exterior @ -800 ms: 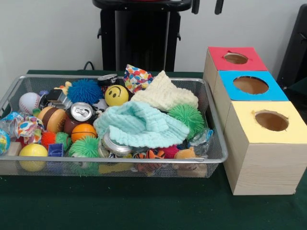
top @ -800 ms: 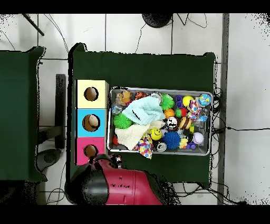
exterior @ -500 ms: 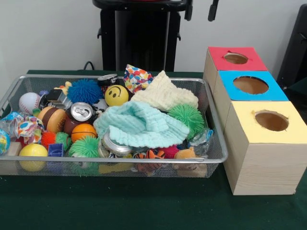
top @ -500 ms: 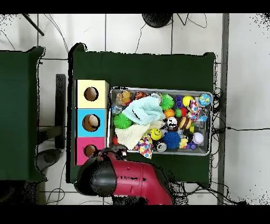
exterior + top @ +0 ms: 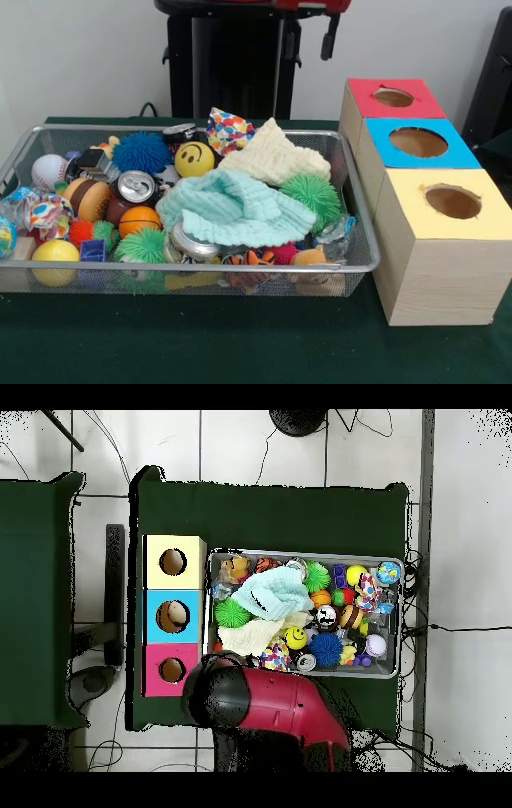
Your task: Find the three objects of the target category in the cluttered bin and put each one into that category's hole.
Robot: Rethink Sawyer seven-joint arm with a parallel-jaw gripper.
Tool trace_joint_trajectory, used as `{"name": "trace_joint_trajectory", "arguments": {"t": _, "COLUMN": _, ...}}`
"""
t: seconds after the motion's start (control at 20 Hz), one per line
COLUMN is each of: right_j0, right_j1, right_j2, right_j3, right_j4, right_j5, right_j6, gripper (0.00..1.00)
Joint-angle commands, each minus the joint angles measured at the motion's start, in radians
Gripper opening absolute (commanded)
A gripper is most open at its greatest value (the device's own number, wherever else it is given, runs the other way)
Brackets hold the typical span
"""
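Wire-mesh bin (image 5: 352,264) lies heaped below the hand (image 5: 308,36), cloths burying toys, so searching means digging; its fingers hang apart, holding nothing.

Green-covered table in a white-walled, tiled room

The table (image 5: 240,344) wears a dark green cloth, and a plain white wall (image 5: 80,56) rises behind it. From overhead, the table stands on a floor (image 5: 300,449) of pale tiles with dark joints; thin black cables (image 5: 350,429) trail over the tiles beyond the table's far edge, and a second green-covered table (image 5: 35,599) stands just beside it, across a narrow strip of floor.
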Motion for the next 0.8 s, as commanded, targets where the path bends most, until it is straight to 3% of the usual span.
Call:
{"name": "trace_joint_trajectory", "arguments": {"t": 0.05, "right_j0": -0.049, "right_j1": 0.098, "right_j2": 0.036, "right_j3": -0.078, "right_j4": -0.048, "right_j5": -0.062, "right_j6": 0.087, "gripper": 1.0}}
{"name": "trace_joint_trajectory", "arguments": {"t": 0.8, "right_j0": -0.093, "right_j1": 0.11, "right_j2": 0.018, "right_j3": -0.061, "right_j4": -0.06, "right_j5": -0.08, "right_j6": 0.082, "gripper": 1.0}}
